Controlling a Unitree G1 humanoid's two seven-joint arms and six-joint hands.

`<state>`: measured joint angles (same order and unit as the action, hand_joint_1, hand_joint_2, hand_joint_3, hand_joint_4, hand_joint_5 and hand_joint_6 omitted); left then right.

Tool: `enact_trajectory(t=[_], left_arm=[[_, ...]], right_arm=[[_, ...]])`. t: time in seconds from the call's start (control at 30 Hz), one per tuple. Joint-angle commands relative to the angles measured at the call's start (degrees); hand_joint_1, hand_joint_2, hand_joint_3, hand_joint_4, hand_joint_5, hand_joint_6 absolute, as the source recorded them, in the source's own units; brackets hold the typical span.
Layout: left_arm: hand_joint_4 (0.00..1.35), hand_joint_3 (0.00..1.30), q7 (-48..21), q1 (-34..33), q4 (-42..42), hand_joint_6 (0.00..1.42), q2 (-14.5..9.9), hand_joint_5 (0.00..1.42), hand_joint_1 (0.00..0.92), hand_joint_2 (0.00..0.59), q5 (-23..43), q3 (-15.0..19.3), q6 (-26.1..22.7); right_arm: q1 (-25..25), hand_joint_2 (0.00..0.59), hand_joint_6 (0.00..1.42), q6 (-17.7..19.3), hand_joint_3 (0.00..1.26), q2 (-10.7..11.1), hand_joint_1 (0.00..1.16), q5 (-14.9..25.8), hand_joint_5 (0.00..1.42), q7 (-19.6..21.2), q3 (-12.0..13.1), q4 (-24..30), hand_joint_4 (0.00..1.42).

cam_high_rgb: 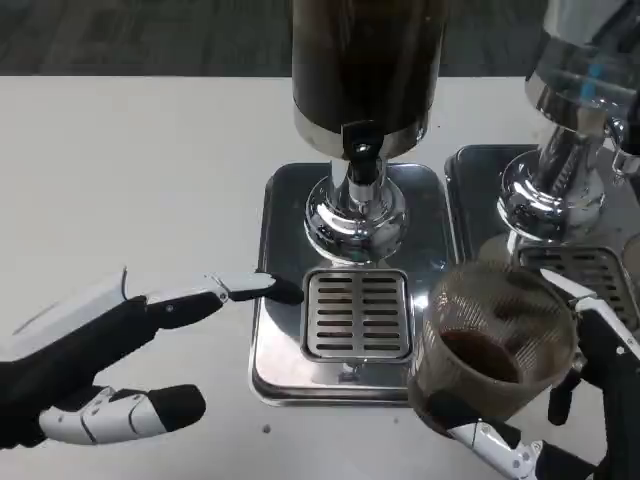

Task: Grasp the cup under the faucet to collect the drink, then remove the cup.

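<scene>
A clear plastic cup [492,345] holding dark brown drink hangs at the lower right, off to the right of the drip grille [357,313]. My right hand [575,400] grips it, fingers wrapped around its side and base. The faucet [361,150] sticks out below the dark dispenser tank [366,65], above the chrome column [355,215]. Nothing stands on the grille. My left hand [110,355] lies at the lower left with fingers apart, holding nothing; one fingertip [283,291] reaches the left edge of the steel base tray [280,350].
A second dispenser with a chrome column [555,185] and its own tray and grille [590,268] stands at the right, just behind the held cup. White tabletop [130,180] stretches to the left.
</scene>
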<state>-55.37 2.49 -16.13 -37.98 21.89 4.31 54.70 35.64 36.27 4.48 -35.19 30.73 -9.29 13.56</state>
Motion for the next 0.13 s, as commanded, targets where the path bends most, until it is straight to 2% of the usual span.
enact_trajectory(t=[0.03, 0.13], left_arm=[[0.14, 0.21, -0.9, 0.6, 0.6, 0.12, -0.9, 0.10, 0.000, 0.173, 0.3, -0.1, -0.4], [0.14, 0.21, -0.9, 0.6, 0.6, 0.12, -0.8, 0.10, 0.000, 0.169, 0.4, -0.1, -0.5]], right_arm=[[-0.5, 0.195, 1.26, 2.5, 0.65, -0.6, 0.77, 1.0, 0.95, 0.5, 0.4, 1.3, 0.74], [-0.5, 0.195, 1.26, 2.6, 0.65, -0.6, 0.78, 1.1, 0.95, 0.5, 0.4, 1.2, 0.74]])
